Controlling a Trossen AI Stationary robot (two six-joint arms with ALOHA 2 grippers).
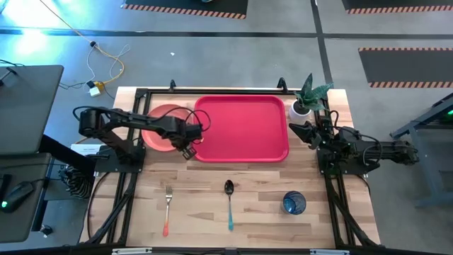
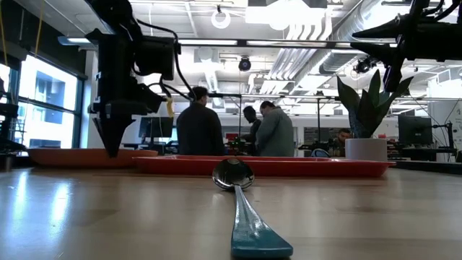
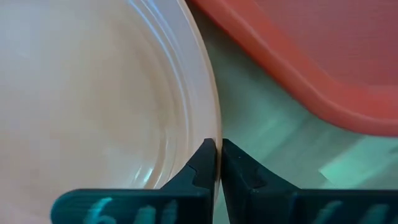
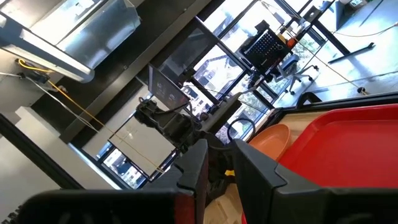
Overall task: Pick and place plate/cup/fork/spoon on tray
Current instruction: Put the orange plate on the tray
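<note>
The salmon-pink plate [image 1: 161, 127] lies on the table just left of the red tray [image 1: 242, 129]. My left gripper [image 1: 188, 146] stands over the plate's near-right rim and is shut on it; it also shows in the low view [image 2: 112, 148]. The fork [image 1: 168, 209], the spoon [image 1: 229, 204] and the blue cup [image 1: 294, 203] rest on the near part of the table. My right gripper [image 1: 299, 132] hovers open and empty at the tray's right edge. My left gripper pinches the plate's raised rim [image 3: 214, 134] between its two fingers, one finger [image 3: 198, 171] inside the plate and one [image 3: 245, 171] outside. The fingers come from above, pointing down. In the low view the plate [image 2: 79, 156] sits level at table height.
A white pot with a green plant [image 1: 303, 105] stands at the tray's far right corner. A narrow strip of table [image 3: 273, 140] separates plate and tray. People stand in the room beyond the table [image 2: 198, 123].
</note>
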